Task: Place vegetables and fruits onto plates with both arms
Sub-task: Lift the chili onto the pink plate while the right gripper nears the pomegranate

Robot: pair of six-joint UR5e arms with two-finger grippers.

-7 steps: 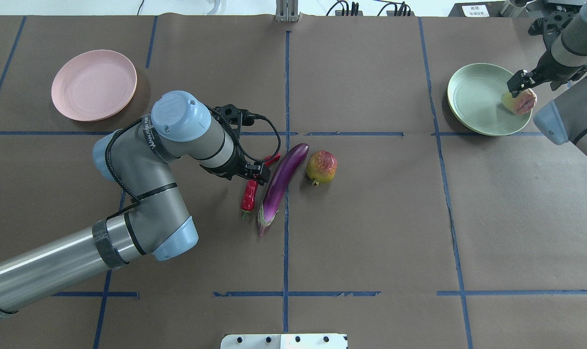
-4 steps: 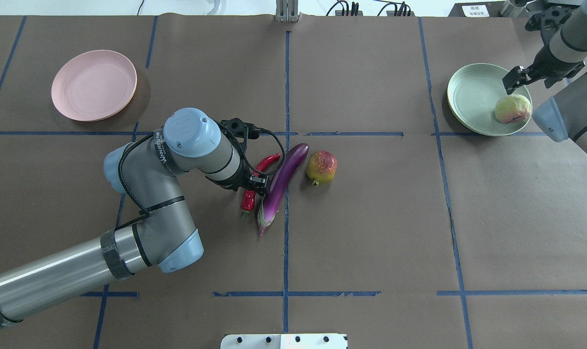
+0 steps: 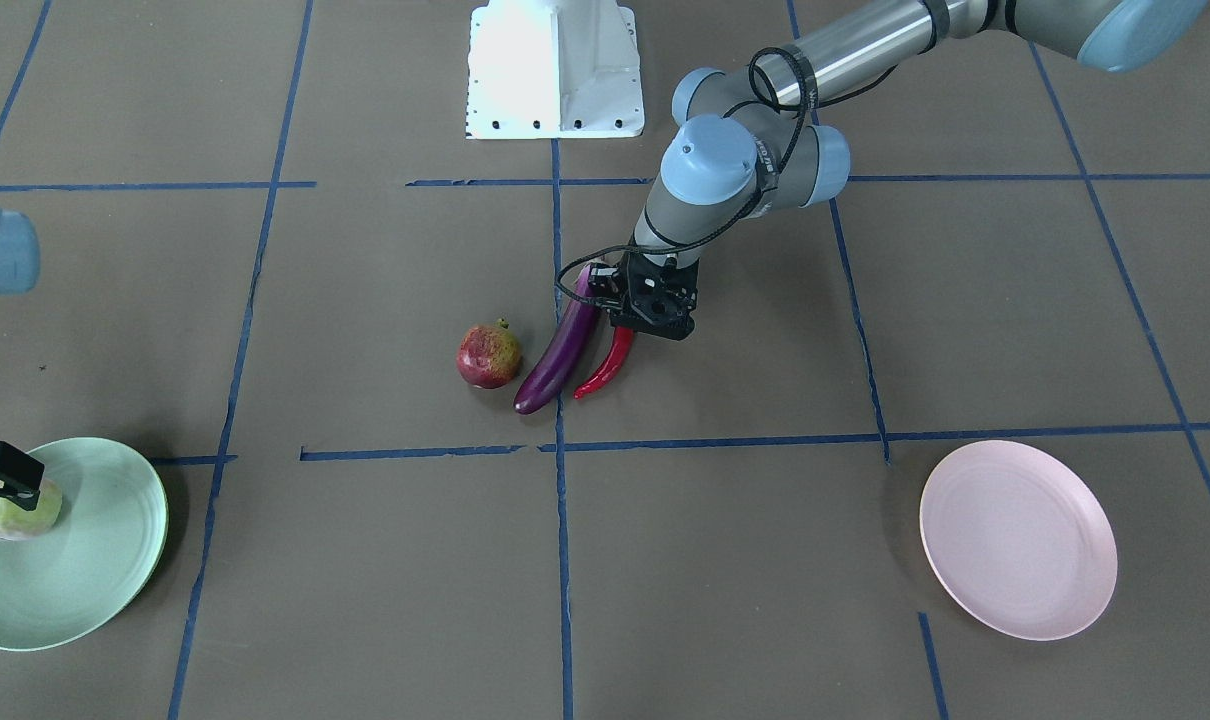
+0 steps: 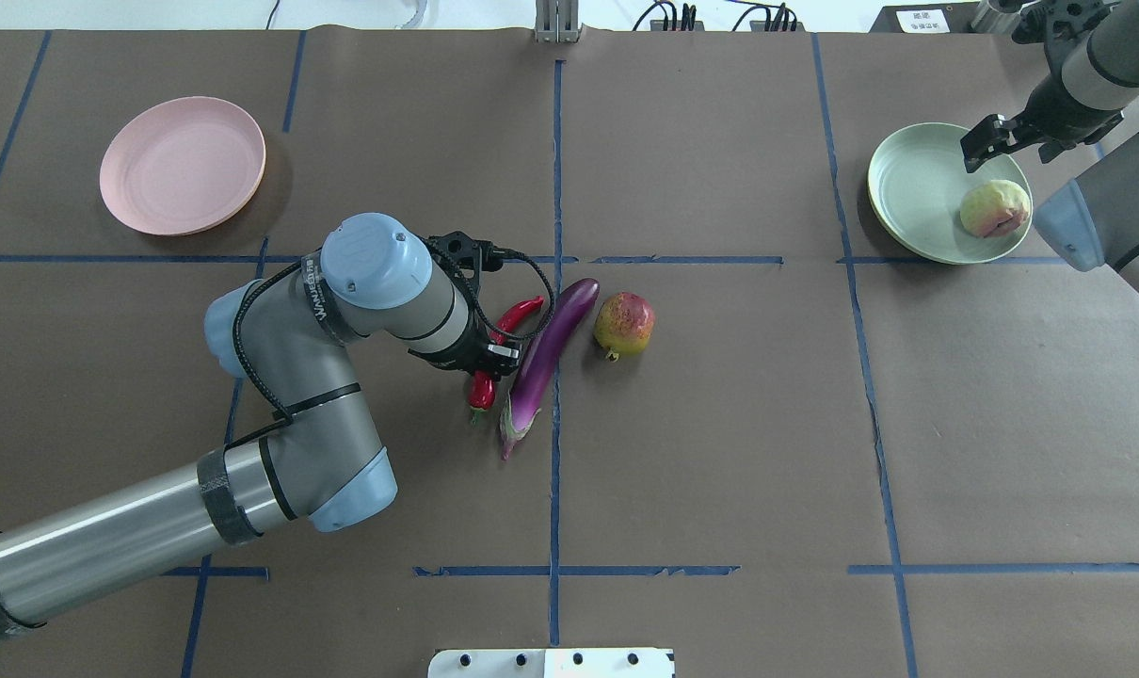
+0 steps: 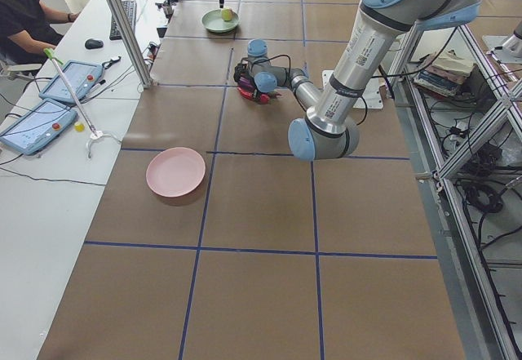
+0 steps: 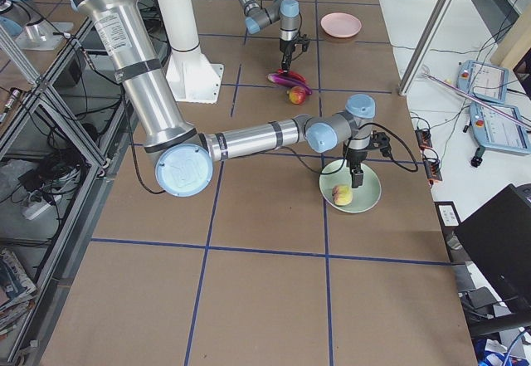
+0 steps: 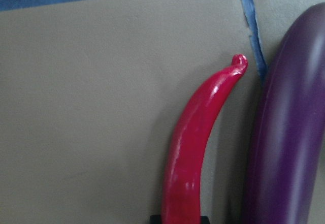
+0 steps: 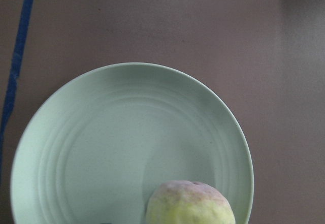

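My left gripper [image 4: 496, 356] is low over the middle of the red chili pepper [image 4: 521, 314], jaws closed on it; the chili [image 7: 195, 142] lies on the table. The purple eggplant [image 4: 543, 365] lies right beside the chili, and the pomegranate [image 4: 624, 325] sits just beyond it. My right gripper [image 4: 979, 149] is open and empty above the mint green plate [image 4: 913, 188]. The pale cabbage-like ball [image 4: 995, 208] rests in that plate near its rim, also in the right wrist view [image 8: 190, 203]. The pink plate [image 4: 182, 165] is empty at the far left.
The white base block [image 4: 551, 662] sits at the table's near edge. Blue tape lines cross the brown table cover. In the exterior left view an operator [image 5: 24, 9] sits at a side desk with tablets [image 5: 37, 127].
My left gripper has come down onto the chili's middle. My right gripper has let go of the cabbage-like ball, which now rests in the green plate, and has risen away from it.
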